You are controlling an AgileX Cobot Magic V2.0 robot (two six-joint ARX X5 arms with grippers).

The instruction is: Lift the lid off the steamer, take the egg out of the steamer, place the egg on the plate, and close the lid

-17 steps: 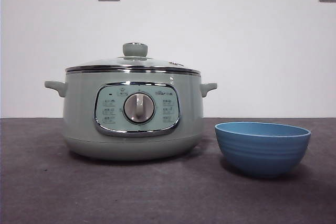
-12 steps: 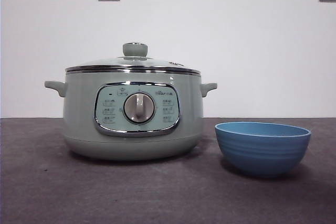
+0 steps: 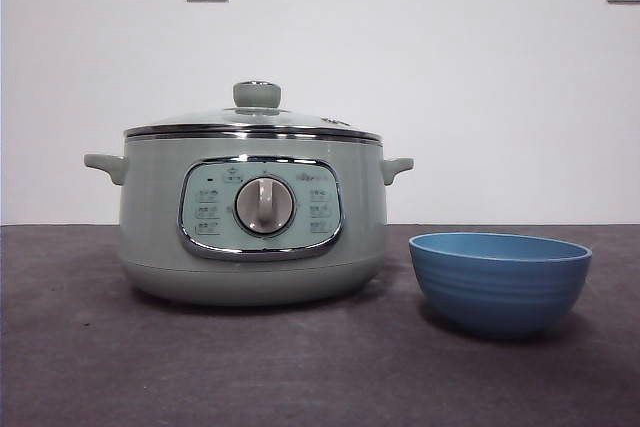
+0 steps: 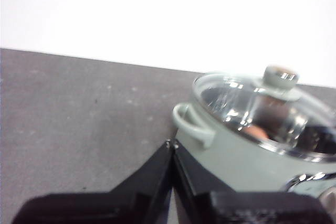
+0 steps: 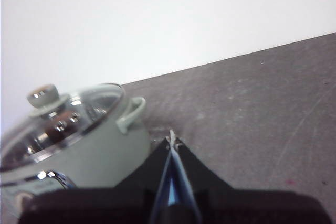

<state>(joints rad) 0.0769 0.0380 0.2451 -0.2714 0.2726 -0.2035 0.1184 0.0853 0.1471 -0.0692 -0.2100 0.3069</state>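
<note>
A: Front view first: do either of the arms show?

B: Neither. The steamer (image 3: 253, 217) stands on the dark table (image 3: 80, 347), its control dial facing the camera, one small handle out to each side. The lid (image 3: 255, 119) sits level on it, knob (image 3: 257, 94) straight up. The blue plate (image 3: 500, 282), really a deep bowl, stands upright just beside the steamer, apart from it, mouth upward.

A: The egg?

B: Not visible from this low angle; the steamer's wall hides the inside.

A: Left wrist view, then.

B: The left gripper (image 4: 172, 144) is held level well above the table with its two black jaws pressed together at the tips, holding nothing. The steamer (image 4: 236, 150) lies just ahead of the tips and to one side, its near handle (image 4: 193, 125) close by but not touched. The picture edge cuts off the pot's far half. Through the glass lid (image 4: 252, 106) a reddish-tan blur shows, likely the egg (image 4: 257, 129), but reflections make its outline and long axis impossible to tell.

A: And the right wrist view?

B: The right gripper (image 5: 171, 139) is posed likewise, jaws closed to a thin seam, empty. The steamer (image 5: 79, 145) lies ahead and off to the side, its handle (image 5: 131, 114) near the tips without contact. The lid (image 5: 63, 116) is on, knob (image 5: 43, 95) upward. Brownish shapes under the glass are too blurred to name. The pot's base is cut off.
</note>
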